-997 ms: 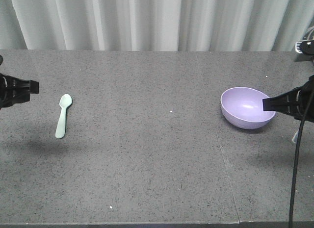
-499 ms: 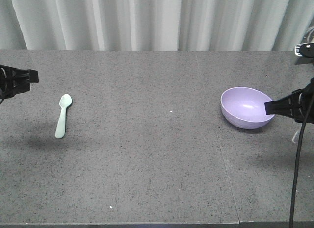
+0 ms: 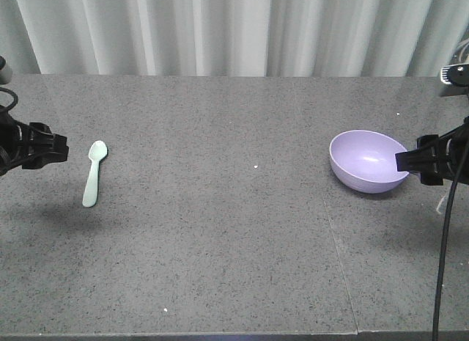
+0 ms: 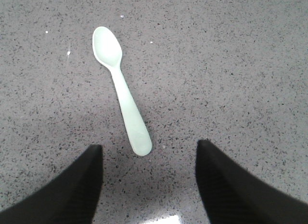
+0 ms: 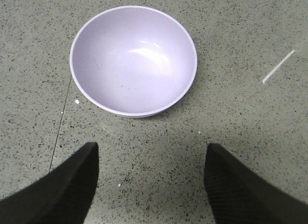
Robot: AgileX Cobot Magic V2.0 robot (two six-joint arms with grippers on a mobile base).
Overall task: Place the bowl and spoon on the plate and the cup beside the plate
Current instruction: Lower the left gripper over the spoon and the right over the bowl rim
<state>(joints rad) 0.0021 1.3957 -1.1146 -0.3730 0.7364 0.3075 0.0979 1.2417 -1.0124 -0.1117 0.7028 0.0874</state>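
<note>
- The left gripper [image 3: 60,147] has come lower and nearer the spoon [image 3: 91,176] than half a second ago; the right gripper [image 5: 151,148] has barely shifted.
- Left jaws stand apart, with the spoon's handle end flat on the grey table [image 3: 234,268], in line with their gap and untouched.
- Right jaws stand apart, just short of the upright bowl [image 5: 134,60].
- A pale curtain [image 3: 234,33] hangs behind.

left gripper [image 3: 63,150]: arm chopped off by the left edge
right gripper [image 3: 401,161]: body runs past the right edge
white stick [image 5: 278,67]: too tiny to ID tbh
</note>
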